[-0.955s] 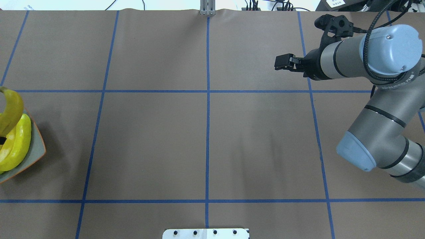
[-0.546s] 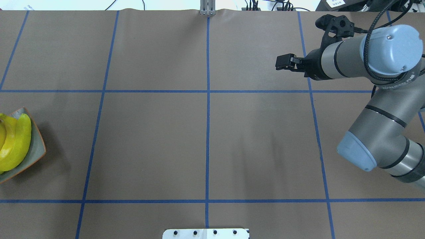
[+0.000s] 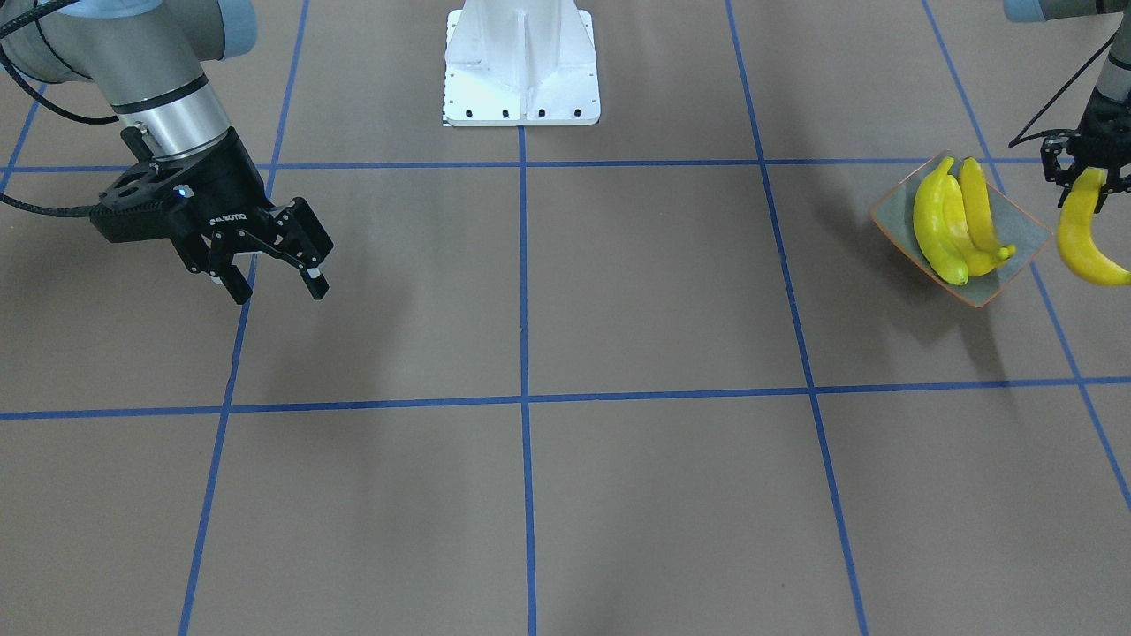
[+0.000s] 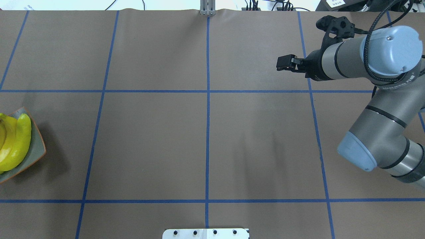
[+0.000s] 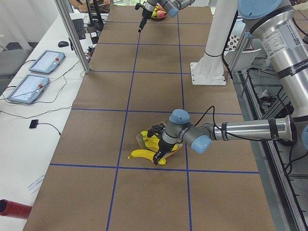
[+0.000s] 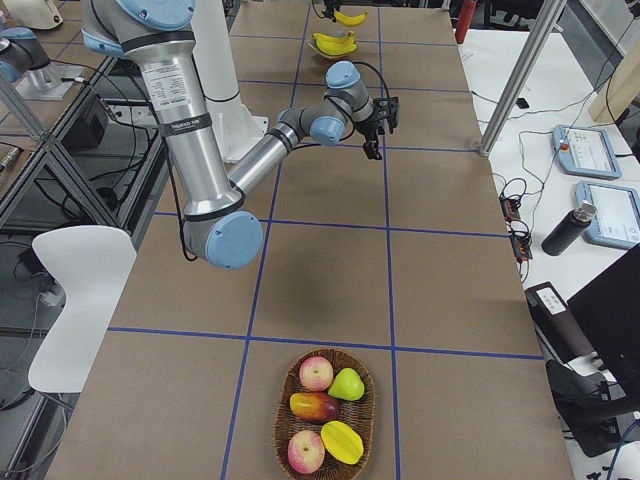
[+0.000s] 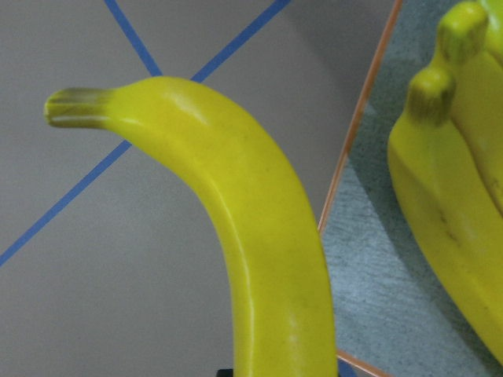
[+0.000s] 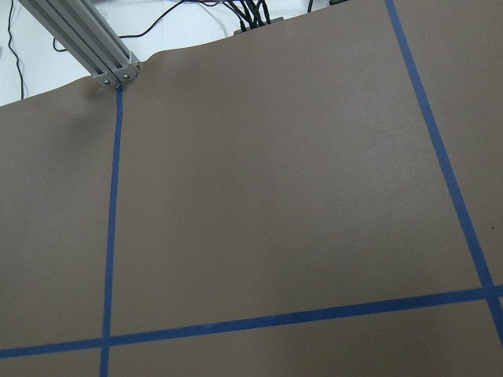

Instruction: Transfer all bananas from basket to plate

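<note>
My left gripper (image 3: 1085, 181) is shut on a yellow banana (image 3: 1085, 237) that hangs just outside the plate (image 3: 1025, 231). In the left wrist view this banana (image 7: 259, 251) curves down over the table beside the plate's orange rim (image 7: 355, 145). Other bananas (image 3: 950, 221) lie side by side on the plate (image 4: 37, 149). The basket (image 6: 280, 405) stands at the table's far right end. My right gripper (image 3: 274, 276) hovers open and empty above the table, far from both.
The basket holds apples (image 6: 316, 373), a pear (image 6: 346, 383) and other fruit. The robot's white base (image 3: 521, 66) stands at mid-table on the robot's side. A metal post (image 8: 86, 43) rises at the far edge. Blue tape lines grid the brown table cover.
The held banana, seen above the plate a second ago, has moved left out of the overhead view. The right gripper has drifted slightly right.
</note>
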Action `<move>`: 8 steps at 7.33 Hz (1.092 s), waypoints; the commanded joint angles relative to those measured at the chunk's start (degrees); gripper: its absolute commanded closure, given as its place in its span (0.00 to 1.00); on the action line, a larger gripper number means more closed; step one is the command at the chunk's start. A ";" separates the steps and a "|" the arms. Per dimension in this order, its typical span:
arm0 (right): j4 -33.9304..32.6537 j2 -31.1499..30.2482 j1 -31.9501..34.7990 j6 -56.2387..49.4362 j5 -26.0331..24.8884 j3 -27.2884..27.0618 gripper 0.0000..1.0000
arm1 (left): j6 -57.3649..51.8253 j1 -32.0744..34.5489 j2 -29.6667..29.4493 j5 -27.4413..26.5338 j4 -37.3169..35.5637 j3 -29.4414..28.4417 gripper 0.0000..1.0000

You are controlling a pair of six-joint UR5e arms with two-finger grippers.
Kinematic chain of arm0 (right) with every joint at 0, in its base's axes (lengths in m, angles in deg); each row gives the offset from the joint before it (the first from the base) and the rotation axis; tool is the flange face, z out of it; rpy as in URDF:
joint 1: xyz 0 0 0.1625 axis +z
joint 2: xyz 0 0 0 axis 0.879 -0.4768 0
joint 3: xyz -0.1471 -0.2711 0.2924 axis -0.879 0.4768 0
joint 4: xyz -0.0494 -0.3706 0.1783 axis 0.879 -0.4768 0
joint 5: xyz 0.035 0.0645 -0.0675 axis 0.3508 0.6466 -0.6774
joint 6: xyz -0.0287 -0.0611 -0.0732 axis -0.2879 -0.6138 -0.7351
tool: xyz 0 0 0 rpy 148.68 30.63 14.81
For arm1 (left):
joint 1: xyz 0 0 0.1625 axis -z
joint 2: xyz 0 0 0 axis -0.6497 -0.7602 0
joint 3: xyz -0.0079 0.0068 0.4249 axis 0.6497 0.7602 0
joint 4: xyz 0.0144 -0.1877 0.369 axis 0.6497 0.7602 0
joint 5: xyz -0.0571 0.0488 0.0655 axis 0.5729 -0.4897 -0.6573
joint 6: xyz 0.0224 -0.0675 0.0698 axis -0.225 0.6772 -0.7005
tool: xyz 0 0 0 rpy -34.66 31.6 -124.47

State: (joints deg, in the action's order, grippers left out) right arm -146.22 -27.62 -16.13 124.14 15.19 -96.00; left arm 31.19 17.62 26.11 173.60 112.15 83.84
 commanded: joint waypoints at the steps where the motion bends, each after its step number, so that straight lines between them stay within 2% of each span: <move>1: 0.00 -0.02 0.05 0.00 0.00 0.00 0.00 | 0.09 -0.22 -0.18 4.18 0.07 -0.02 1.00; 2: 0.00 -0.02 -0.04 -0.09 0.00 0.09 0.00 | 0.18 -0.31 -0.18 5.67 0.07 -0.02 1.00; 3: 0.00 -0.11 -0.04 0.00 0.00 0.09 0.00 | 0.18 -0.66 -0.10 6.29 -0.02 -0.11 0.87; 4: 0.00 -0.11 -0.04 0.00 0.00 0.09 0.00 | 0.18 -1.27 -0.01 6.82 -0.02 -0.19 0.64; 5: 0.09 -0.11 -0.04 0.00 0.00 0.09 0.00 | 0.18 -1.88 -0.01 6.83 0.16 -0.11 0.15; 6: 0.09 -0.11 -0.04 -0.09 0.00 0.09 0.00 | -0.08 -1.89 -0.01 6.83 0.68 -0.11 0.01; 8: 0.09 -0.11 -0.04 -0.09 0.00 0.09 0.00 | 0.00 -1.89 -0.97 6.83 0.60 0.24 0.00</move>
State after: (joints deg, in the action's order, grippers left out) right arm -146.13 -27.73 -16.14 124.10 15.19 -95.91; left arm 31.16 15.77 25.65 180.42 112.70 83.82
